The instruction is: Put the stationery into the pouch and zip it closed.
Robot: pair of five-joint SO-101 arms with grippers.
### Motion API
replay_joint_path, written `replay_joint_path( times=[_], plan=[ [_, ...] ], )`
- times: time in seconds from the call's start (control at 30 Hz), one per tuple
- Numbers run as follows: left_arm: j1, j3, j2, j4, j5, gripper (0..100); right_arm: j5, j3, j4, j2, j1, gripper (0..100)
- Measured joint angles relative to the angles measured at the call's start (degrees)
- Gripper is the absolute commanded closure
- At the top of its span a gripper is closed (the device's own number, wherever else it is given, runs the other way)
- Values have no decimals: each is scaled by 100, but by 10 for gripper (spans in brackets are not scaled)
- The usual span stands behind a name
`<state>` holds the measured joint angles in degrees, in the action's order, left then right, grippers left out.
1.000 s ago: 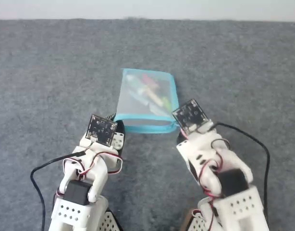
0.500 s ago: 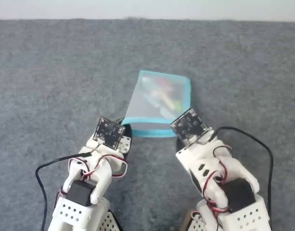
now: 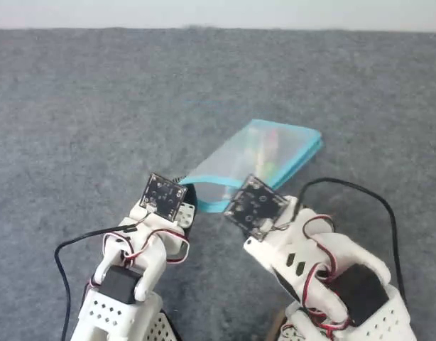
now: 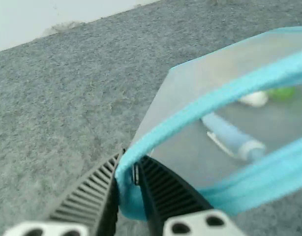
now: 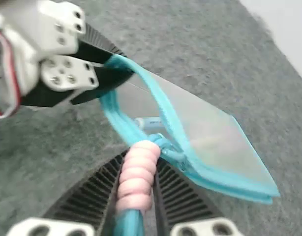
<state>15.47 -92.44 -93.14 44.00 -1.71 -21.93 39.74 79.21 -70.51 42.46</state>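
High view: a see-through plastic pouch (image 3: 275, 153) with teal fabric edging sits skewed on the fuzzy grey counter (image 3: 97, 106), just ahead of both arms; left wrist: the left tool (image 4: 130, 164), with ribbed black fingers, is pinched tight on the pouch's teal corner, and a pale blue pen (image 4: 229, 140) shows through the film; right wrist: the right tool (image 5: 141, 162) is clamped on the pink coiled zip pull (image 5: 134, 187).

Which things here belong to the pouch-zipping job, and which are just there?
Job: translucent turquoise-trimmed pouch; blue pen and other stationery inside it; pink zip pull, in the right gripper; left gripper, clamped on the pouch's end.
Not the job: grey table covering; pale wall behind.
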Motion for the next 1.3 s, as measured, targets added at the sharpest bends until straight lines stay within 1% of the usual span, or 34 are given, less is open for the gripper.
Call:
replay_joint_path(
  times=[0.17,0.4,0.47,0.67,1.0,1.17,1.3],
  plan=[
    [18,0,0,0,0,989,-35,-1240,466,1011,492,991],
    [18,-53,0,0,0,989,-35,-2154,466,2391,563,991],
    [18,-53,0,0,0,989,-35,-2268,466,2479,607,991],
    [18,-53,-9,0,0,989,-44,-2576,571,2497,1037,991],
    [26,-18,-53,-18,0,989,-62,-3569,1196,2541,1108,991],
    [9,-18,-53,-70,0,989,-79,-3596,1565,2541,1697,991],
    [-220,-26,-53,-158,0,989,-378,-3596,1609,2716,2092,991]
  ],
)
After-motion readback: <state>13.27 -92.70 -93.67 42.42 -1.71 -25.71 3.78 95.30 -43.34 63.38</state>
